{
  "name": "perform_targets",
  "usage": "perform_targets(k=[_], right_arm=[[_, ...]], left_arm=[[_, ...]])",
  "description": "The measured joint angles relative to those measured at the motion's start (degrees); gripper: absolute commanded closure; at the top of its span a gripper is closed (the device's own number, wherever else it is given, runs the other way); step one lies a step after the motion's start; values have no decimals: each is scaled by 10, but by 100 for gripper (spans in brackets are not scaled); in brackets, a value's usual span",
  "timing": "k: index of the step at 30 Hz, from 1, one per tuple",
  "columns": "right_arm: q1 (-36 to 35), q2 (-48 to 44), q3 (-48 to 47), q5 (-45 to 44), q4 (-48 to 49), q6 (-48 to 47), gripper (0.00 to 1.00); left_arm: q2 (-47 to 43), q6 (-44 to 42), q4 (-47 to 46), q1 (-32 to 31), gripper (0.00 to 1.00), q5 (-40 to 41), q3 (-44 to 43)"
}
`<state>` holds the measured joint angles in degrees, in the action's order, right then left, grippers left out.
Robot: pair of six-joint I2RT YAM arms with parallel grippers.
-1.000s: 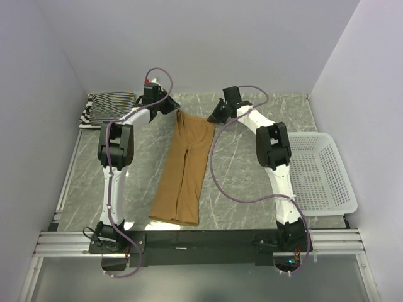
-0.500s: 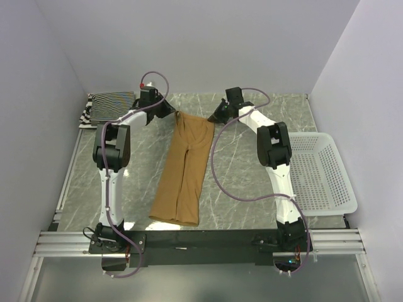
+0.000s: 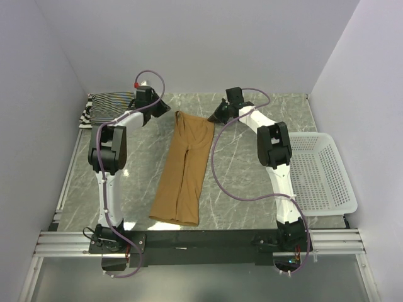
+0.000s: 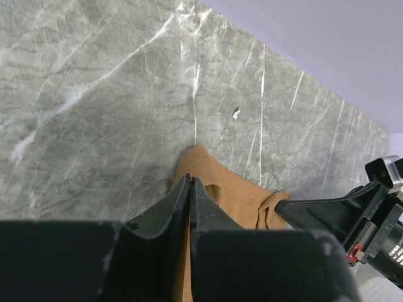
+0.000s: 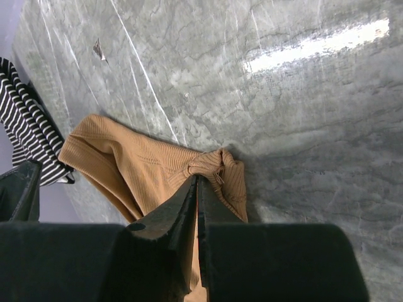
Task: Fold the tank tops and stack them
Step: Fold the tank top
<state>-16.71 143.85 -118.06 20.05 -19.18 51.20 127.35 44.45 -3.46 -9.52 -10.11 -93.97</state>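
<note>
The tan tank top (image 3: 186, 163) lies lengthwise down the middle of the table, hem toward the arm bases. My right gripper (image 3: 216, 117) is shut on its far right strap, and the fabric bunches at the tips (image 5: 197, 177). My left gripper (image 3: 164, 109) hangs shut a little to the left of the far left strap. Its closed tips (image 4: 190, 179) point at the tan top (image 4: 227, 195) with nothing held. The thin-striped tank top (image 3: 113, 100) lies folded in the far left corner on the wide-striped one (image 3: 87, 117). Part of the striped pile (image 5: 25, 126) shows in the right wrist view.
A white lattice basket (image 3: 321, 170) stands at the table's right edge. Walls close in the back and both sides. The right gripper's dark body (image 4: 334, 214) shows at the right of the left wrist view. Cables loop over both arms.
My left gripper has drawn back to the left, away from the tan top's far left strap, which stayed in place. The right gripper and the top have hardly moved.
</note>
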Motion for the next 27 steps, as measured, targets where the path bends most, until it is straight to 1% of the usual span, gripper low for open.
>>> perform_targets(k=[5,15,18,22,27], right_arm=[[0,0,0,3,0,2,90],[7,0,0,9,0,2,91],[9,0,0,11,0,2,91],[11,0,0,17,0,2,91],[12,1,0,25,0,2,91]], left_arm=[[25,-1,9,-7,92,-3,-24],[62,-2,17,-41,94,-21,-64],[80,-2,17,-48,94,-31,-92],[106,-2,17,-52,94,-38,-118],[135,5,20,-53,93,-48,-125]])
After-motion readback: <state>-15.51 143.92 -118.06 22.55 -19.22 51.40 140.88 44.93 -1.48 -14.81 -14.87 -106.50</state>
